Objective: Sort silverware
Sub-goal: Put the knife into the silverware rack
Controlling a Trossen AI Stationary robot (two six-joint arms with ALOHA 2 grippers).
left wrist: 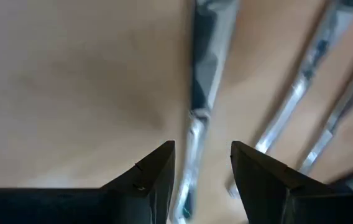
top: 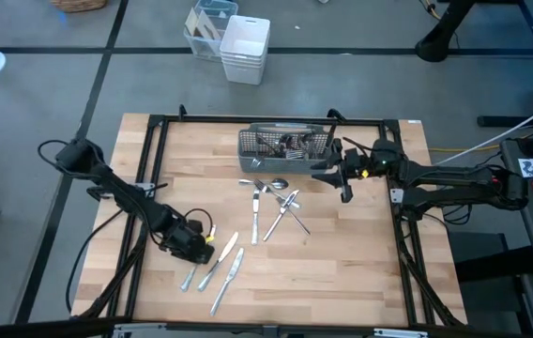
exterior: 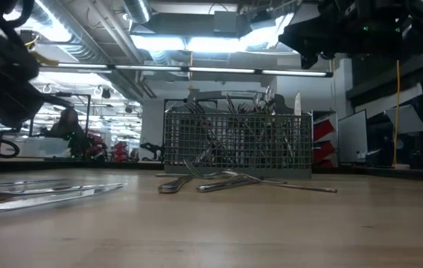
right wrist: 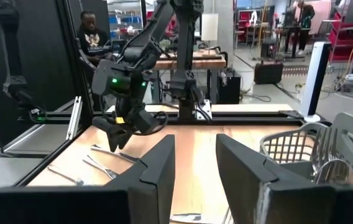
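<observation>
Three pieces of silverware (top: 218, 265) lie side by side on the wood at the near left. My left gripper (left wrist: 202, 168) hangs open just above them, pointing steeply down. Its fingers stand on either side of one slim piece (left wrist: 194, 134); whether they touch it does not show. More silverware (top: 276, 208) lies crossed at mid-table, in front of the grey mesh caddy (top: 285, 144), which holds several pieces upright. My right gripper (top: 334, 175) is raised and level beside the caddy's right end. It is open, with nothing between its fingers (right wrist: 158, 168).
Black frame rails (top: 154, 150) run along the table's left, right and far sides. White baskets (top: 245, 47) stand on the floor beyond the far edge. Bare wood (top: 342, 272) lies at the near right. People show in the room behind.
</observation>
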